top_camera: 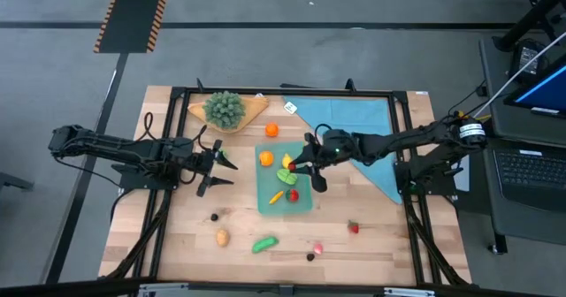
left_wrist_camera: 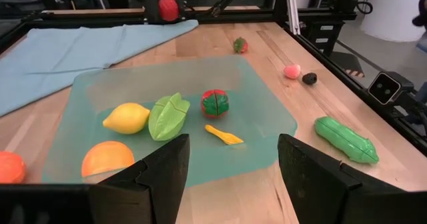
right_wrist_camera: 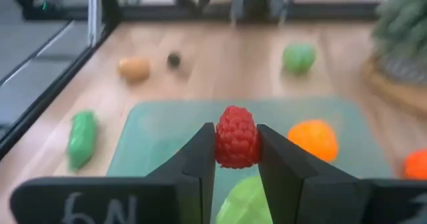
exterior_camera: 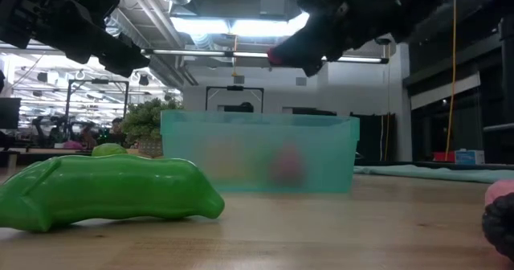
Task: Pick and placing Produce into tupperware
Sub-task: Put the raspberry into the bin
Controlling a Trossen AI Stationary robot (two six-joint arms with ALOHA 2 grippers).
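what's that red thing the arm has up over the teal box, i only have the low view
observer: The right end effector is shut on a bumpy red toy raspberry, above the shallow translucent teal-green plastic tupperware.
operator: anything in the box already
observer: Five pieces: a yellow toy lemon, a green leaf-shaped piece, a red and green round piece, a small orange-yellow sliver and an orange round fruit.
operator: where's the other arm
observer: The left end effector is open and empty, off the tupperware's left side in the high view.
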